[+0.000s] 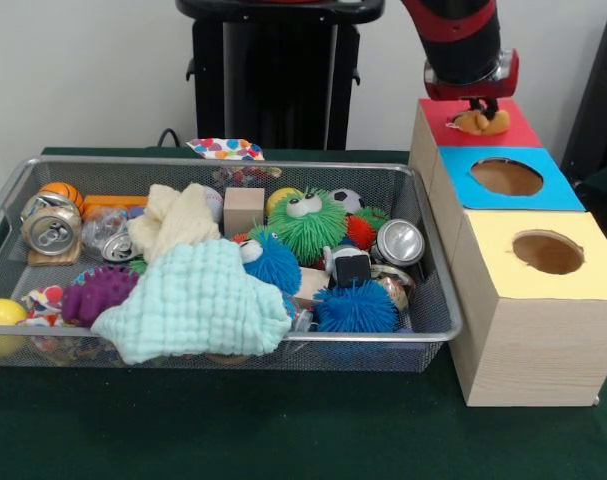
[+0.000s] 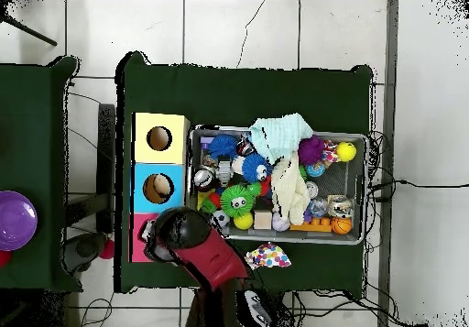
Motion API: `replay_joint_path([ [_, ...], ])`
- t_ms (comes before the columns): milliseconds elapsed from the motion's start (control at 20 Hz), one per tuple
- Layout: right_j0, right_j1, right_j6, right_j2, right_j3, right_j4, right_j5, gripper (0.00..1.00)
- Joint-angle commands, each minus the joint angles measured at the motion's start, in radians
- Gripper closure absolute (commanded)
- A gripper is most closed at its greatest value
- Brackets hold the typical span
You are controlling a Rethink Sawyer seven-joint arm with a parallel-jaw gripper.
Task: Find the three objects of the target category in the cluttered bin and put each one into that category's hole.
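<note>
3 wooden boxes sit in a row beside the bin [image 1: 423, 250] on the green worktop [image 1: 283, 430]: yellow face [image 1: 503, 275] nearest, blue face [image 1: 463, 190] in the middle, red face [image 1: 448, 130] farthest. Gripper [image 1: 482, 107] hangs right over the red face, fingers closed on a small orange plush [image 1: 480, 122]; the hole beneath is hidden by it. Plush looks bunched, long axis roughly sideways; facing unclear. Bin is packed: mint cloth [image 1: 198, 300], cream cloth [image 1: 178, 220], green puffer ball [image 1: 305, 222], 2 blue puffer balls [image 1: 355, 305], purple ball [image 1: 98, 292], cans [image 1: 51, 232], wooden block [image 1: 243, 210].
</note>
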Motion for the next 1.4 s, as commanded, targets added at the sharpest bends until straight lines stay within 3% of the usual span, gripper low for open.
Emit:
replay_joint_path([
  [50, -0.090, 0.059, 0.110, 0.131, -0.037, -0.011, -0.333, 1.00],
  [150, -0.064, 0.095, 0.130, 0.081, -0.084, -0.081, -0.331, 1.00],
  [200, -0.018, 0.132, 0.142, 0.009, -0.147, -0.122, -0.268, 1.00],
  [350, 0.044, 0.181, 0.163, -0.088, -0.227, -0.202, -0.190, 1.00],
  [500, 0.090, 0.237, 0.210, -0.163, -0.279, -0.224, -0.238, 1.00],
  [600, 0.108, 0.256, 0.212, -0.199, -0.314, -0.262, -0.207, 1.00],
  [750, 0.096, 0.232, 0.230, -0.200, -0.327, -0.288, -0.104, 1.00],
  [900, 0.065, 0.149, 0.255, -0.185, -0.341, -0.333, 0.143, 1.00],
  [1050, 0.034, 0.073, 0.273, -0.153, -0.329, -0.340, 0.262, 1.00],
  [1200, 0.039, 0.039, 0.267, -0.170, -0.334, -0.346, 0.236, 1.00],
  [1350, 0.051, 0.043, 0.189, -0.186, -0.344, -0.391, 0.116, 1.00],
  [1400, 0.047, 0.043, 0.149, -0.171, -0.334, -0.400, 0.030, 1.00],
])
